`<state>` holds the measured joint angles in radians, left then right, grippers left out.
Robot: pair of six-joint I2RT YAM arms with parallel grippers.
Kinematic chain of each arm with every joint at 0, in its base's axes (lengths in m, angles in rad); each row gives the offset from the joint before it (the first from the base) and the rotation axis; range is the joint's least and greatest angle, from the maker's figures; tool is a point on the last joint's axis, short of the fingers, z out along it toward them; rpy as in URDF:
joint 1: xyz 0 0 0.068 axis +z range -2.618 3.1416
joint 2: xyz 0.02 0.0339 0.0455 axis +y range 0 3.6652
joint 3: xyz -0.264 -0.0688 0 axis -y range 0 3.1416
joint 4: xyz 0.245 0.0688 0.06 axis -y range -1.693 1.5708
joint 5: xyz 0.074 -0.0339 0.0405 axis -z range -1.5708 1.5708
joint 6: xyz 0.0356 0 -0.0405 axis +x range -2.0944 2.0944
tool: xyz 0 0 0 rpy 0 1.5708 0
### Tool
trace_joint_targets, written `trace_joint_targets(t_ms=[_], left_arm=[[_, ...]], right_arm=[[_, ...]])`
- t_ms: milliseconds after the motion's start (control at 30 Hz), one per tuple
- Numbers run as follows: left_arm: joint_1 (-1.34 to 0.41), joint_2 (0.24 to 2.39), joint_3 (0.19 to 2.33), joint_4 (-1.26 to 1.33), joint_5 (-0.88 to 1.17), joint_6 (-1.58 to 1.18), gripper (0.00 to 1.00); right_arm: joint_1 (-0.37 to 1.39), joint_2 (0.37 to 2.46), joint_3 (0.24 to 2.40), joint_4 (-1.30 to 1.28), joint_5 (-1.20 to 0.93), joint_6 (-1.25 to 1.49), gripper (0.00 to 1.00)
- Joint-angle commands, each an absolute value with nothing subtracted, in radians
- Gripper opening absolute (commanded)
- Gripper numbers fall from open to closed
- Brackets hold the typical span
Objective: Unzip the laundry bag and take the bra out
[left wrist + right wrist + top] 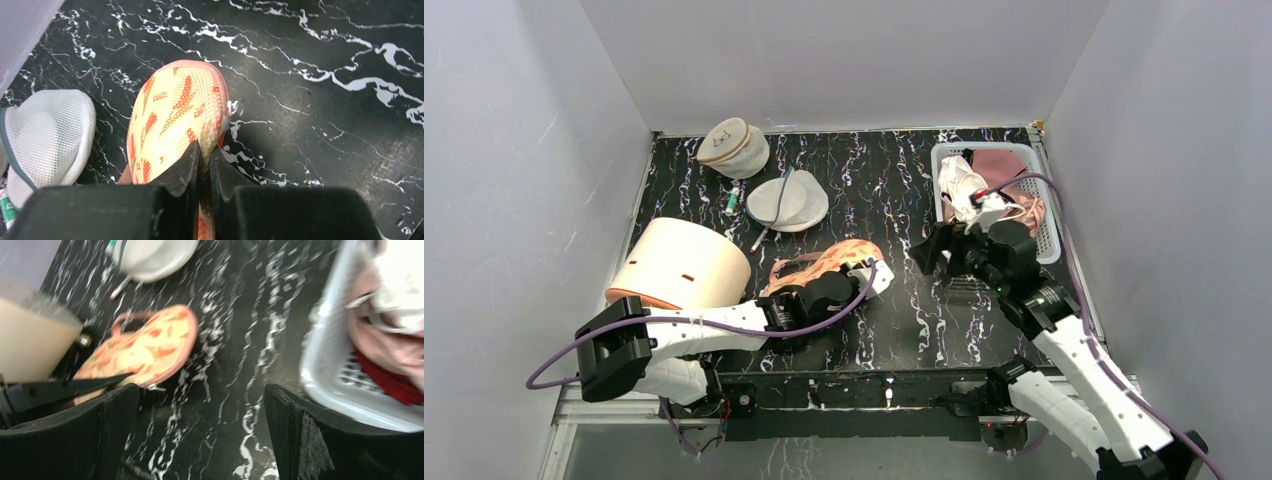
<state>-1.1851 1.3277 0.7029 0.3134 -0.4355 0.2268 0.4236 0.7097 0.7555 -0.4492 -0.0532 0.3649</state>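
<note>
The peach-orange floral laundry bag (pixel 836 260) lies near the table's middle, its pink zipper edge showing. In the left wrist view the bag (pixel 170 112) fills the centre, and a small white zipper pull (pixel 234 107) sits at its right rim. My left gripper (pixel 204 150) is shut on the bag's near edge, with fabric pinched between its fingers. My right gripper (pixel 200 395) hangs open over bare table between the bag (pixel 140 347) and the basket, holding nothing. In the top view it (pixel 936 255) is right of the bag. The bra is hidden.
A white basket (pixel 944 160) at the back right holds dusty-pink garments (pixel 1006 168) and a white garment (pixel 964 185). A flat white mesh pouch (pixel 786 202) and a round beige-topped pouch (pixel 734 148) lie behind. A beige drum (pixel 684 265) stands left, beside my left arm.
</note>
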Motion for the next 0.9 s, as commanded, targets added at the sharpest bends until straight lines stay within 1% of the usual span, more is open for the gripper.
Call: trace_joint_targets(t_ms=[0,100,167,200,267,333,500,667,867], left_arm=[[-1.181,1.321,0.719,0.325,-0.388,0.219,0.0],[-1.182,1.348,0.745,0.31,-0.364,0.212,0.0],[-1.181,1.363,0.769,0.287,-0.358,0.216,0.0],[-1.181,1.375,0.777,0.28,-0.361,0.218,0.0],[-1.181,1.39,0.782,0.276,-0.359,0.221,0.0],[-1.181,1.39,0.784,0.276,-0.361,0.222,0.0],[-1.181,1.383,0.785,0.284,-0.407,0.222,0.0],[-1.18,1.373,0.786,0.288,-0.4,0.211,0.0],[-1.181,1.328,0.769,0.304,-0.402,0.213,0.0]], right_arm=[[0.424,0.79,0.689,-0.213,-0.404,0.342,0.91],[0.424,0.855,0.62,-0.118,-0.514,0.347,0.76],[0.424,0.887,0.572,-0.033,-0.571,0.349,0.69],[0.425,0.901,0.548,0.005,-0.597,0.35,0.64],[0.425,0.916,0.506,0.075,-0.634,0.361,0.53],[0.425,0.916,0.484,0.094,-0.644,0.354,0.46],[0.424,0.881,0.448,0.057,-0.568,0.295,0.42],[0.424,0.857,0.36,0.251,-0.583,0.362,0.39],[0.425,0.88,0.278,0.404,-0.562,0.381,0.4]])
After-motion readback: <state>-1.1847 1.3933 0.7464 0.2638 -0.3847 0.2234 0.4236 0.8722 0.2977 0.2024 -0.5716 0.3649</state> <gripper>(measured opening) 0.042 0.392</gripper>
